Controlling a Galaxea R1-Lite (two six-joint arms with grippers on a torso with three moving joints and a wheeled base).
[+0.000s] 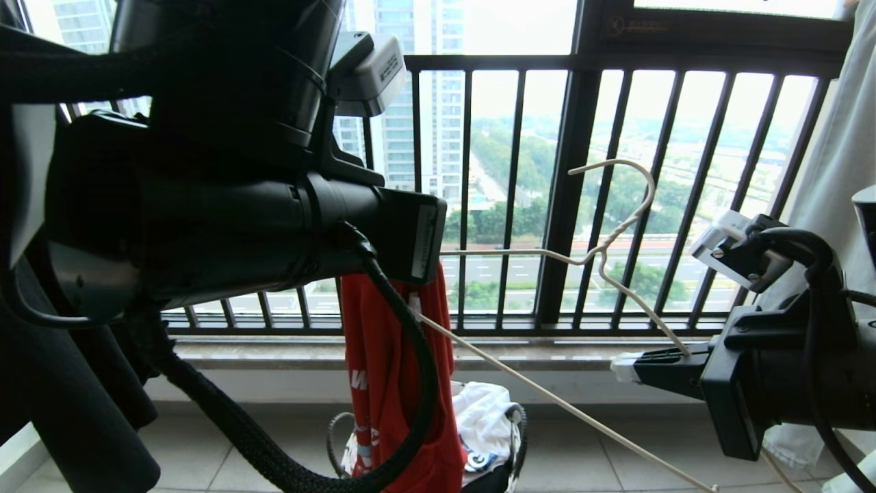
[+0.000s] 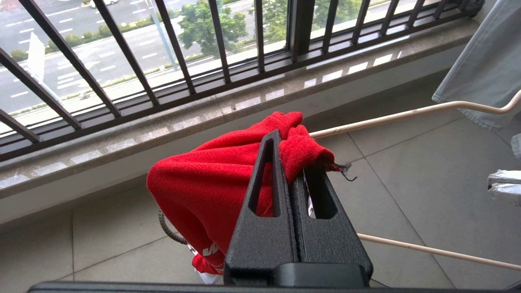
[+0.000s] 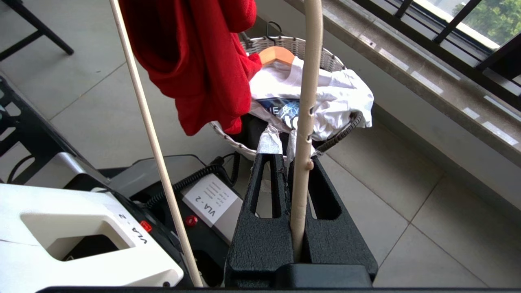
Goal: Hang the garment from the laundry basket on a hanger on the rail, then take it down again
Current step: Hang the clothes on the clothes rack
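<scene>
The red garment (image 1: 390, 383) hangs bunched from my left gripper (image 1: 432, 260), above the laundry basket (image 1: 518, 438) on the floor tiles. In the left wrist view the left gripper (image 2: 290, 162) is shut on a fold of the red garment (image 2: 203, 183). My right gripper (image 1: 621, 367) stands at the right, shut on the lower side of the cream wire hanger (image 1: 616, 233), whose hook points up. The right wrist view shows the right gripper (image 3: 285, 159) clamped on the hanger (image 3: 308, 81). One hanger corner reaches the garment's top. The rail is out of view.
The black barred balcony railing (image 1: 568, 205) and a stone sill (image 1: 520, 349) lie straight ahead. A pale grey-blue garment (image 1: 838, 171) hangs at the far right. The basket (image 3: 342, 136) holds a white printed T-shirt (image 3: 329, 95) and a wooden hanger (image 3: 276, 55). My base (image 3: 81, 228) is below.
</scene>
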